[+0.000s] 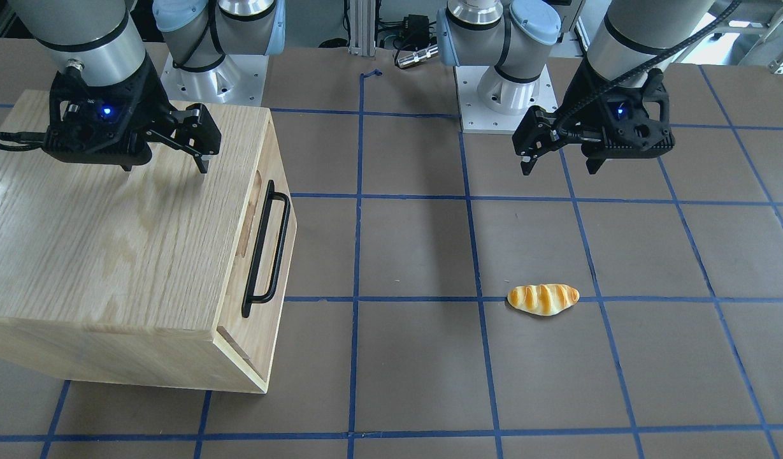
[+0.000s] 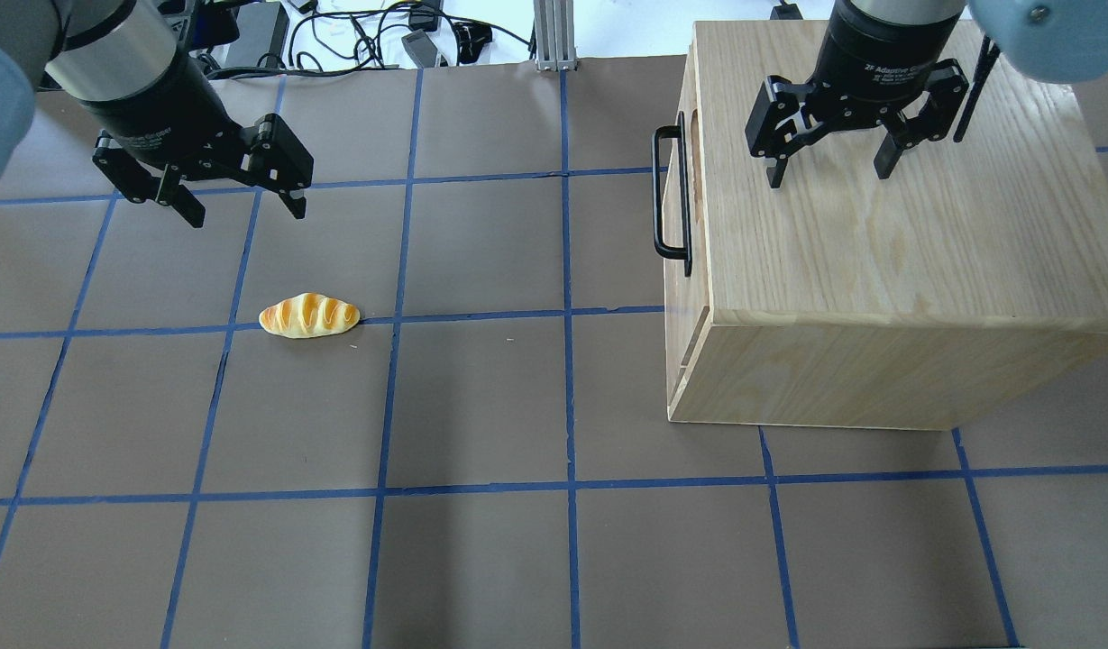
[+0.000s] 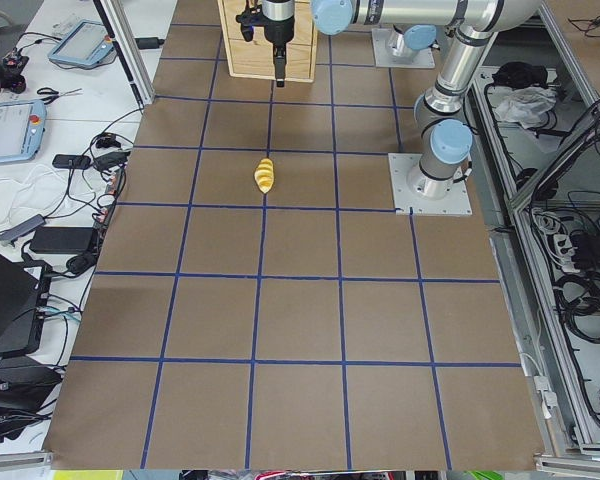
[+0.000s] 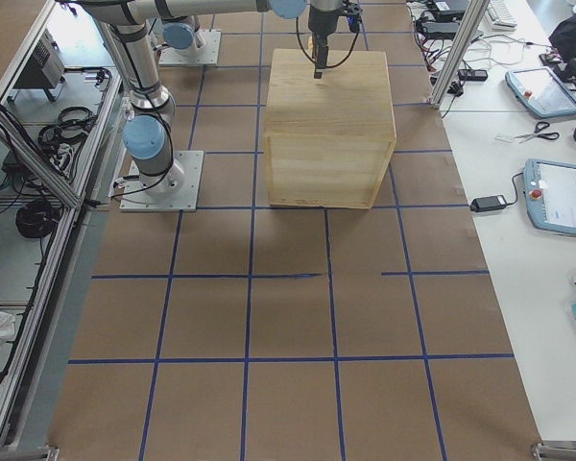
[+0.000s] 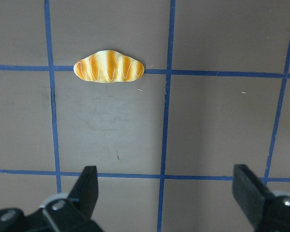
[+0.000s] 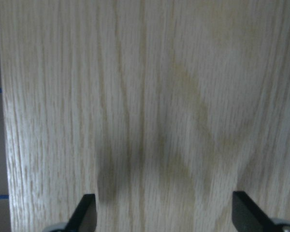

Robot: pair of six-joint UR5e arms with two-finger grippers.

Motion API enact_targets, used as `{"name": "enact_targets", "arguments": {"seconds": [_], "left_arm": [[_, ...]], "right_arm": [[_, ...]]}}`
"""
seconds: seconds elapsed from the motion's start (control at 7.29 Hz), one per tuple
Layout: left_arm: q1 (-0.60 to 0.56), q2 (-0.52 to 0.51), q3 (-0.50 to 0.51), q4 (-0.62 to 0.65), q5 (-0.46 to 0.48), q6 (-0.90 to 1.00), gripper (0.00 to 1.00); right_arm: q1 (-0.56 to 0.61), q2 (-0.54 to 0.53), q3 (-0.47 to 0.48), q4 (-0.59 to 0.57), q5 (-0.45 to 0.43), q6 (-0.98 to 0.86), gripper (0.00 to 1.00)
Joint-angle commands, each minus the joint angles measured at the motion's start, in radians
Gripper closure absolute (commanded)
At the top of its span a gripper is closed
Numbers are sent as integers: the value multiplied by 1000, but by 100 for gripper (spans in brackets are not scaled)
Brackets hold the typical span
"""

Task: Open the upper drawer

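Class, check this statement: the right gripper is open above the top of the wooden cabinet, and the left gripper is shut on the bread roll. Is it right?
Not quite. The left gripper is open and empty. The bread roll lies on the table, apart from it, as the overhead exterior view shows. The right gripper is indeed open above the top of the wooden cabinet.

**Left gripper [image 2: 247,214] and right gripper [image 2: 828,176]: both open**

Your left gripper points straight down, jaws spread wide and empty. Your right gripper hangs the same way, wrist vertical, jaws parted, holding nothing. The two arms reach forward, well apart from each other.
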Motion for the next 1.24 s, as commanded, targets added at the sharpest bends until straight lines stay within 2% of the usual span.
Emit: {"name": "enact_targets", "arguments": {"seconds": [0.0, 0.96, 1.1], "left_arm": [[0, 5, -11, 2, -1, 1, 0], [6, 14, 11, 9, -8, 7, 0], [-5, 28, 2, -33, 2, 1, 0]], "right_arm": [[0, 0, -1, 0, 0, 0, 0], [0, 0, -1, 0, 0, 0, 0], [0, 0, -1, 0, 0, 0, 0]]}}
